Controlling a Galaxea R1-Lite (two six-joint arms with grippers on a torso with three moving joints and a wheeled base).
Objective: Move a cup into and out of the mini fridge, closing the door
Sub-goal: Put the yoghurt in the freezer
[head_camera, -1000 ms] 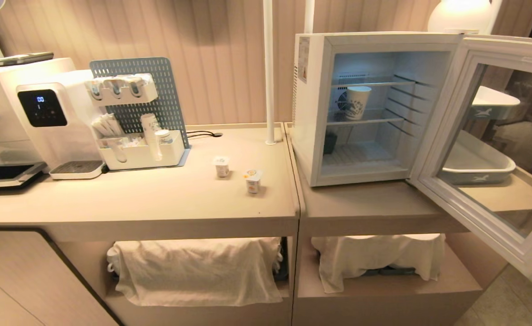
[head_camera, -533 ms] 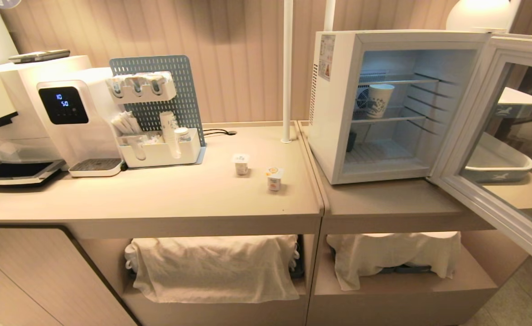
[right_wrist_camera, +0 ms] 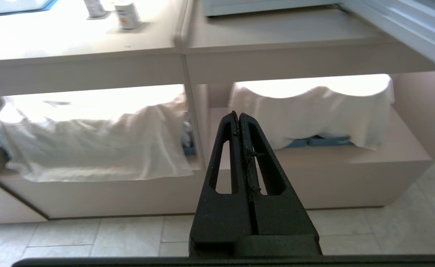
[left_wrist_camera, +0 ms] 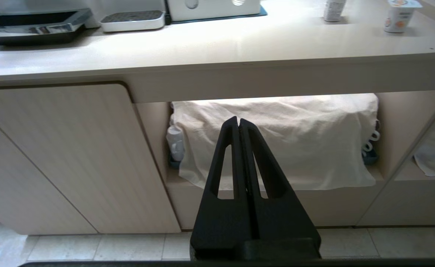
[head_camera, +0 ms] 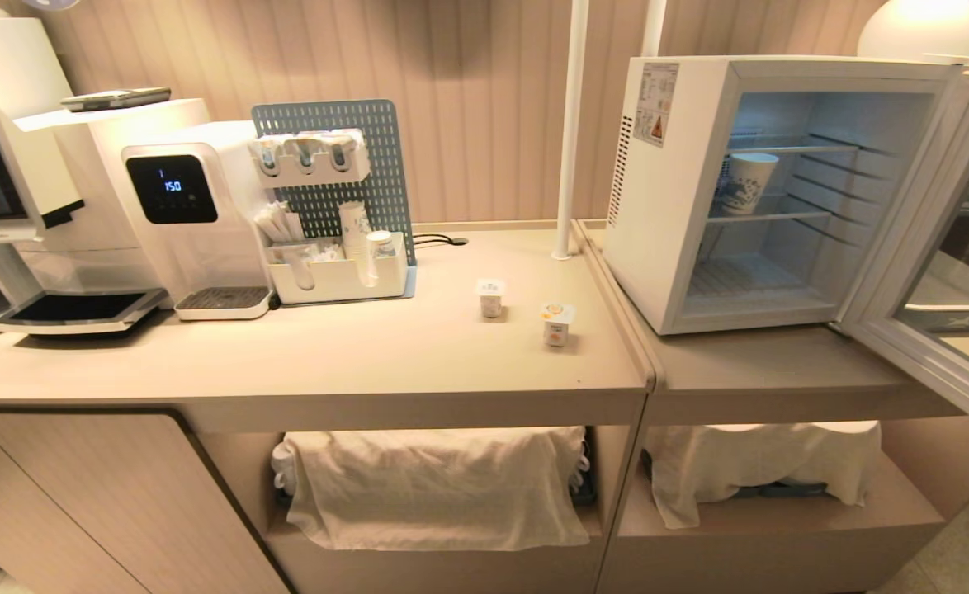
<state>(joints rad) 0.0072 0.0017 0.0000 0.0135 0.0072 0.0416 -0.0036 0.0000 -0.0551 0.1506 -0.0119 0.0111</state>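
Cup (head_camera: 750,183) upright on the middle wire shelf of the mini fridge (head_camera: 683,190), toward the left front of the cavity, clear of the back wall. Long axis vertical, mouth up. White paper, tapered, with a dark blue printed pattern around the lower half.

Door (head_camera: 930,247) swung wide on its right-side hinge, hanging out past the right front corner of the countertop (head_camera: 451,363); pale frame, glass pane showing the trays behind it.

Fridge set on the right-hand section of the countertop, near that section's rear edge. Two small yogurt pots (head_camera: 556,323) on the left-hand section, near its right edge.

Left gripper (left_wrist_camera: 238,124) and right gripper (right_wrist_camera: 238,118) both low in front of the cabinet, below the countertop's front edge, fingers pressed together, gripping nothing. Neither seen from the head.

Cup well above and beyond both grippers, off to the right. Right gripper probably the nearer, facing the cloth-draped bay (right_wrist_camera: 314,111) under the fridge section; left gripper facing the bay further left. Reach likely up, forward and into the open cavity, skirting the door's inner edge.
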